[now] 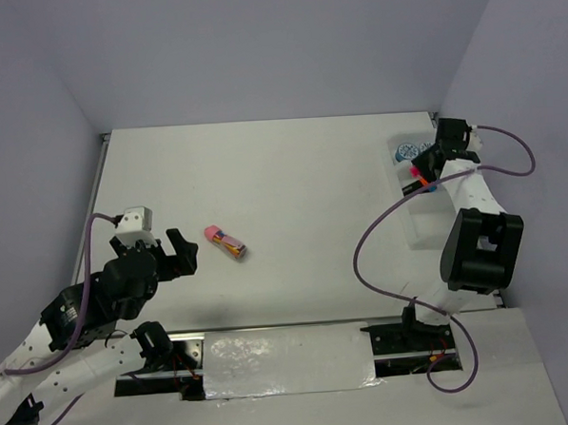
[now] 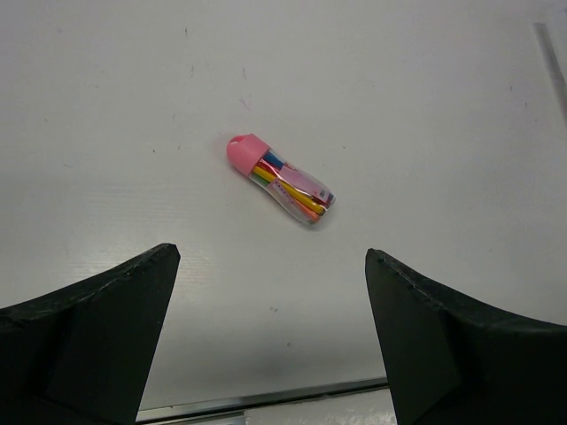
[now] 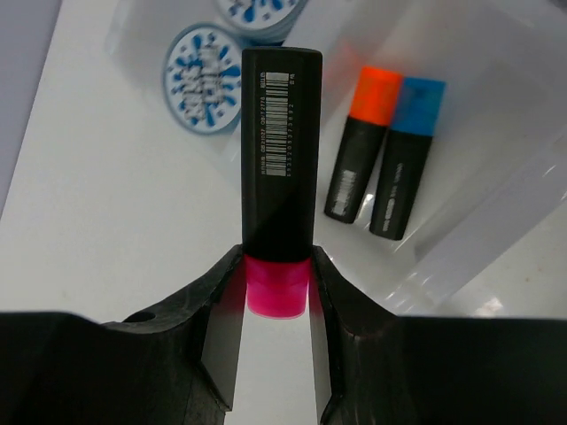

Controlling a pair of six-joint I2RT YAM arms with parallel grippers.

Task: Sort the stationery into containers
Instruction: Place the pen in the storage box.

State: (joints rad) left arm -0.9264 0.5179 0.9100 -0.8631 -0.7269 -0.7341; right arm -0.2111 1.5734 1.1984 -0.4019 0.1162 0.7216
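Observation:
My right gripper (image 3: 277,266) is shut on a black highlighter (image 3: 279,159), pinching it at its pink cap, with the body pointing away from the wrist. Below it, an orange-capped highlighter (image 3: 361,146) and a blue-capped one (image 3: 406,159) lie side by side in a clear tray (image 3: 496,177). Two round blue-and-white items (image 3: 202,78) sit just behind them. From above, this gripper (image 1: 423,175) hangs over the trays (image 1: 420,226) at the far right. The pink packet (image 1: 225,241) lies alone mid-table. My left gripper (image 1: 177,256) is open just left of it, and the packet (image 2: 279,180) lies ahead of the fingers (image 2: 133,310).
Grey walls close in the table on the left, back and right. A metal rail (image 1: 281,329) runs along the near edge between the arm bases. A purple cable (image 1: 366,235) from the right arm loops over the table's right side.

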